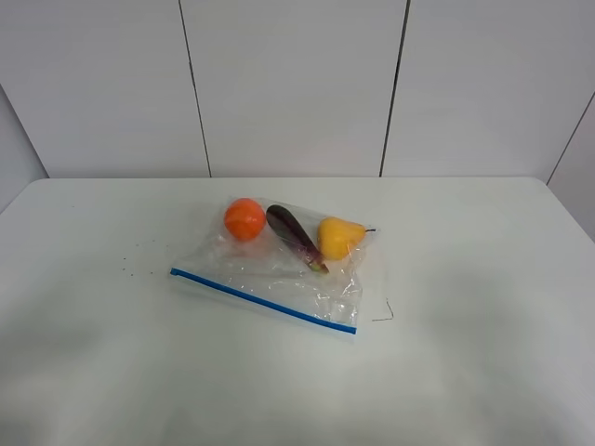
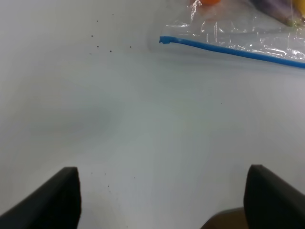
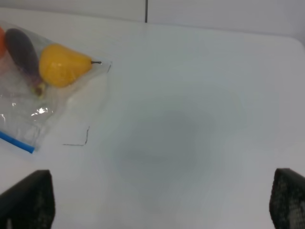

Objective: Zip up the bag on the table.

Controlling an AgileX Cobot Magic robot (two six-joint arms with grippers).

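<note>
I have the bag (image 1: 279, 265) lying flat mid-worktop (image 1: 483, 353), its produce bunched at the far side, so the blue zip strip (image 1: 263, 300) faces my arms with nothing on it. That strip is the bag's long axis: it runs slantwise from near left to nearer right, mouth toward me. Both arms sit back off the bag; the left end effector (image 2: 162, 200) and right end effector (image 3: 162, 202) stand wide, holding nothing, well apart from the strip
</note>
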